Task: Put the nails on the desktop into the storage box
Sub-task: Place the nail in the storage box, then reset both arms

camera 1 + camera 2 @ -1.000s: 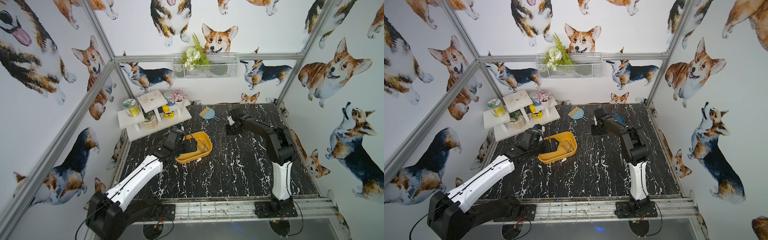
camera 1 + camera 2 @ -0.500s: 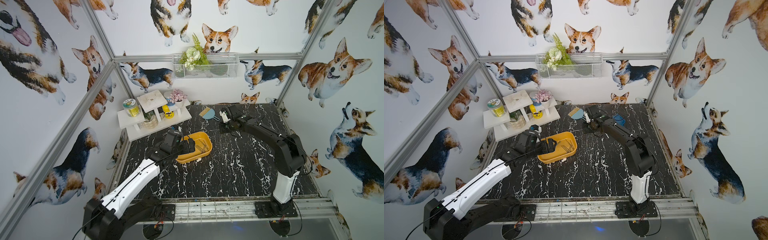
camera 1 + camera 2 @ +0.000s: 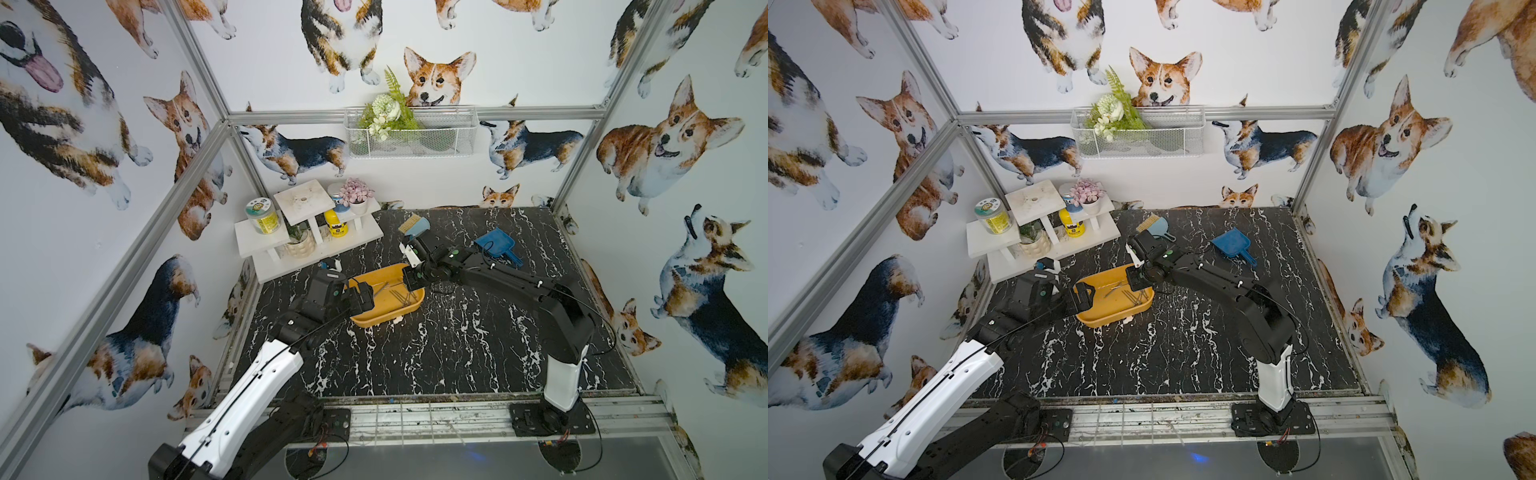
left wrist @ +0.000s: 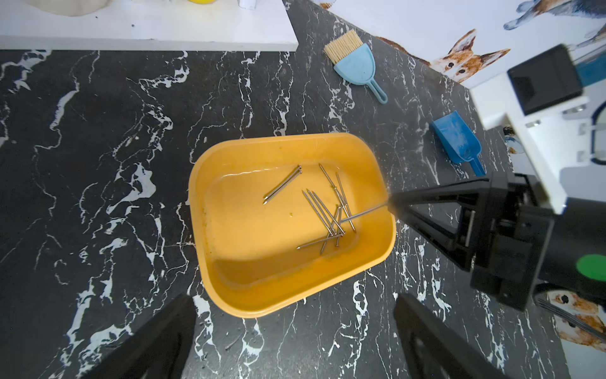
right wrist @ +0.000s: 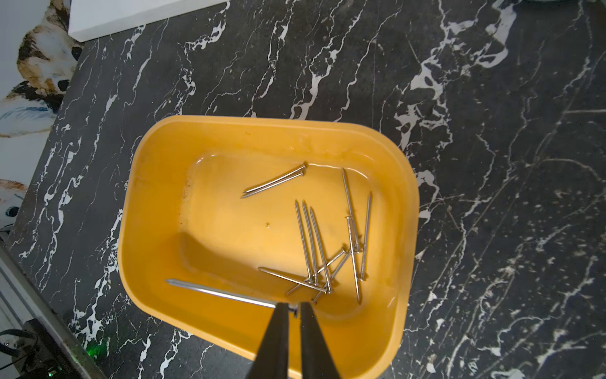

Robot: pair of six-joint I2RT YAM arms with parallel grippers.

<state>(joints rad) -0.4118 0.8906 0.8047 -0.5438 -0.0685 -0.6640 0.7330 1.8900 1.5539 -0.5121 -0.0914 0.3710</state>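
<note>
The yellow-orange storage box (image 3: 374, 322) (image 3: 1100, 322) (image 4: 196, 197) (image 5: 131, 229) sits left of centre on the black marble desktop (image 3: 457, 353). Several grey nails (image 4: 328, 213) (image 5: 314, 246) lie inside it, most in a crossed heap, two side by side apart. My right gripper (image 5: 294, 308) (image 3: 409, 280) (image 4: 390, 200) hangs over the box's far-right rim. Its jaws stand a narrow gap apart, with the head end of one nail (image 5: 219, 292) (image 4: 364, 213) between the tips and the shaft jutting over the box. My left gripper (image 4: 293, 300) (image 3: 361, 297) is wide open at the box's near-left end, holding nothing.
A blue dustpan (image 3: 494, 245) and a light-blue brush (image 3: 415, 226) lie at the back of the desktop. A white tiered shelf (image 3: 307, 237) with jars and plants fills the back left corner. A white wire basket (image 3: 411, 133) hangs on the rear wall.
My right arm has swung from the back of the desktop to the box with a nail at its tips, and its jaws have parted a little. The left gripper stayed open by the box.
</note>
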